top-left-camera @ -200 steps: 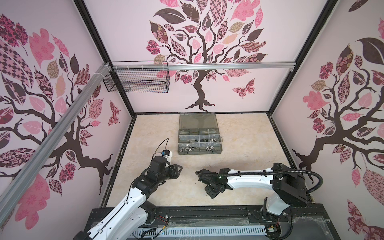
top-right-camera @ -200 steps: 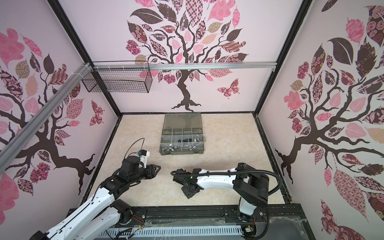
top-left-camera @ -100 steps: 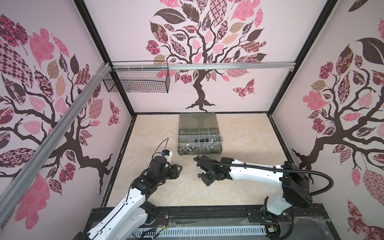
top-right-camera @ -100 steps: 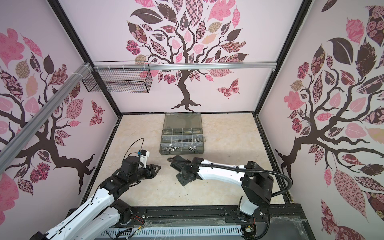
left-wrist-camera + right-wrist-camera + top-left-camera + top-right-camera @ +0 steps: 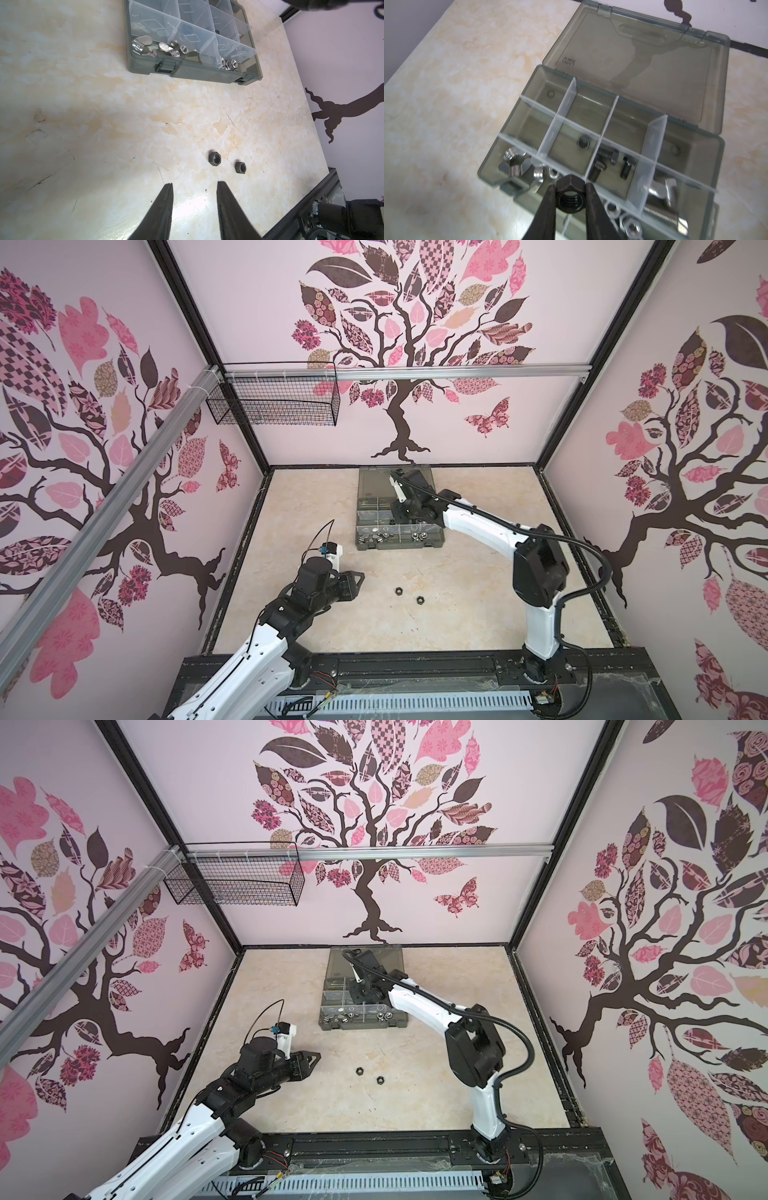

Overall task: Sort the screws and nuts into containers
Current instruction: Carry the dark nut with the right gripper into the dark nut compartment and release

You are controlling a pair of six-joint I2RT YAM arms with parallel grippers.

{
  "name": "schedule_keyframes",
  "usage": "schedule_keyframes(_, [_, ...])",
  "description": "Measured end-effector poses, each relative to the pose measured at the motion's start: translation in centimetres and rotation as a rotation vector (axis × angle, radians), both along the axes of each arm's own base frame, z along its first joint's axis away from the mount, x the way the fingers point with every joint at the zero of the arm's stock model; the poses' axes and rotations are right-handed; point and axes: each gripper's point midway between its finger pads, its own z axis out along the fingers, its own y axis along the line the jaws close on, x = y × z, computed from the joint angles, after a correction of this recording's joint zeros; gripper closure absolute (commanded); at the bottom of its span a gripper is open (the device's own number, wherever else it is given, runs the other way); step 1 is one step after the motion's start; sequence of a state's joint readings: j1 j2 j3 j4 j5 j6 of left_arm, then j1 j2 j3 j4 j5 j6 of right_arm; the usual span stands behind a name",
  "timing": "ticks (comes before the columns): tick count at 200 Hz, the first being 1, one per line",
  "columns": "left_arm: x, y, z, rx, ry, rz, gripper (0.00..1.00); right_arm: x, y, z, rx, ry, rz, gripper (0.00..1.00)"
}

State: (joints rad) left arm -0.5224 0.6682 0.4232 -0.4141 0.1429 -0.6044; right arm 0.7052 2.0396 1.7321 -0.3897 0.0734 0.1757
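Two loose nuts: black, hexagonal, flat on the table, bores up, close together but not touching, well apart from the case.
Held nut: black hex of the same kind, pinched across what look like opposite flats, bore facing the wrist camera.
Right gripper: clamped on the held nut, raised over the case's divided tray and not over the lid; exact compartment beneath not readable.
Left gripper: jaws part-way apart with nothing between them; hovers over bare table, the loose nuts just ahead of the tips, toward the right arm's side.
Likely target: compartment with a lone nut of matching black, next to the one with black screws — a judgement from colour alone.
Handling: small, stiff, dense for its size; smooth metal, probably prone to slip or spin if caught on the corners; not fragile.
Where to grip: across two flats, tips straddling from above and set low against the table; thin profile, little to bite on.
Risk: likely to bounce on hard plastic if let go from height — lower release probably safer; thin dividers easy to clip.
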Motion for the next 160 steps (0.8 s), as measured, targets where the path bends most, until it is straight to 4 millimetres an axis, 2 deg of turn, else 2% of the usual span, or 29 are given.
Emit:
schedule_keyframes(30, [-0.1, -0.2, 0.0, -0.002, -0.001, -0.006, 0.62, 2.3, 1.6, -3.0, -0.02, 0.031, -0.002, 0.79])
schedule_keyframes(73, [0.0, -0.4, 0.1, -0.007, -0.006, -0.01, 0.62, 2.7, 1.9, -5.8, -0.061, 0.079, -0.002, 0.76])
schedule_keyframes(111, [0.0, -0.6, -0.5, 0.002, 0.009, -0.015, 0.62, 2.4, 1.3, -6.4, -0.102, 0.089, 0.001, 0.73])
schedule_keyframes(135, [0.0, -0.6, -1.0, 0.014, 0.026, -0.016, 0.62, 2.3, 1.2, -6.6, -0.114, 0.091, 0.004, 0.63])
schedule_keyframes(160, [0.1, -0.7, -1.2, 0.019, 0.034, -0.018, 0.62, 2.4, 1.0, -6.6, -0.125, 0.089, 0.005, 0.6])
